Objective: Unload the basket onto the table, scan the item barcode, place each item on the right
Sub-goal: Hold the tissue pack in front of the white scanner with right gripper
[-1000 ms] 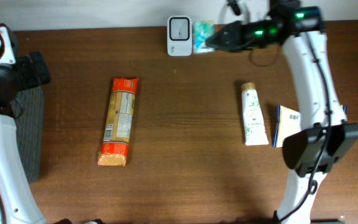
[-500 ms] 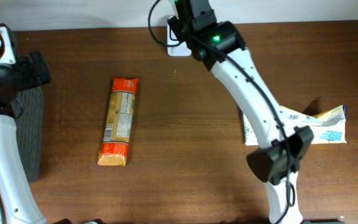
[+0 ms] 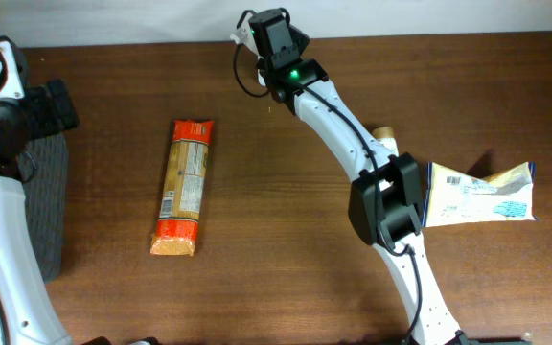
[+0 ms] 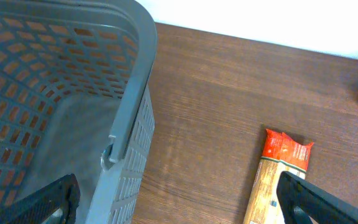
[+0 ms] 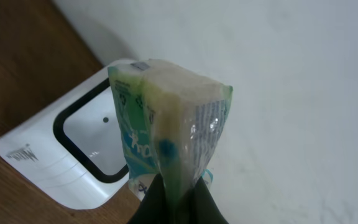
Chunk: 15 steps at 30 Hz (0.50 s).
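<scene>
My right gripper is shut on the lower end of a green and white plastic pack, which stands upright in the right wrist view. Just left of the pack and behind it lies the white barcode scanner with its dark-framed window, at the table's back edge by the wall. From overhead, the right arm's wrist covers the scanner and the pack. My left gripper is open and holds nothing. It hangs at the far left, over the edge of the grey basket.
An orange pasta pack lies left of centre on the table. A white tube is half hidden under the right arm. A yellow and blue bag lies at the right. The grey basket stands at the left edge.
The right arm has swung left along the back edge with the green pack and now covers the scanner from overhead. The bag at the right is now fully in view. The left arm has not moved.
</scene>
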Motion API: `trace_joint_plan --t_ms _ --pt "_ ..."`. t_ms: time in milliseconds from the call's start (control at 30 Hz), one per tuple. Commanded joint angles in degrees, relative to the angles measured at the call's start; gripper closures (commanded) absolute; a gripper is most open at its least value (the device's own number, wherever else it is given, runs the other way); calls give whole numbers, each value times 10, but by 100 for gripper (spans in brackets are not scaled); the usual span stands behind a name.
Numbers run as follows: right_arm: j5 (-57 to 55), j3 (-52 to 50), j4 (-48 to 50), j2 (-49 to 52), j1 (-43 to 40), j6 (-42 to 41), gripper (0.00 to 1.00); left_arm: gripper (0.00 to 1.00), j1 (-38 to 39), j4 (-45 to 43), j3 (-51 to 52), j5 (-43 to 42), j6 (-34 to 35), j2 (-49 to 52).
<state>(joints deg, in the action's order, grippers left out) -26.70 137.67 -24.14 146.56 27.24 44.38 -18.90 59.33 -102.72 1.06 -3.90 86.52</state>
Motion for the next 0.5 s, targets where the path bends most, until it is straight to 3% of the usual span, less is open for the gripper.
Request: trace_joint_plan --t_ms 0,467 --pt "-9 4 14 23 -12 59 96 1 -1 -1 -7 2 -9 -3" --pt "-9 1 41 40 -15 64 96 1 -1 -1 -7 2 -9 -3"
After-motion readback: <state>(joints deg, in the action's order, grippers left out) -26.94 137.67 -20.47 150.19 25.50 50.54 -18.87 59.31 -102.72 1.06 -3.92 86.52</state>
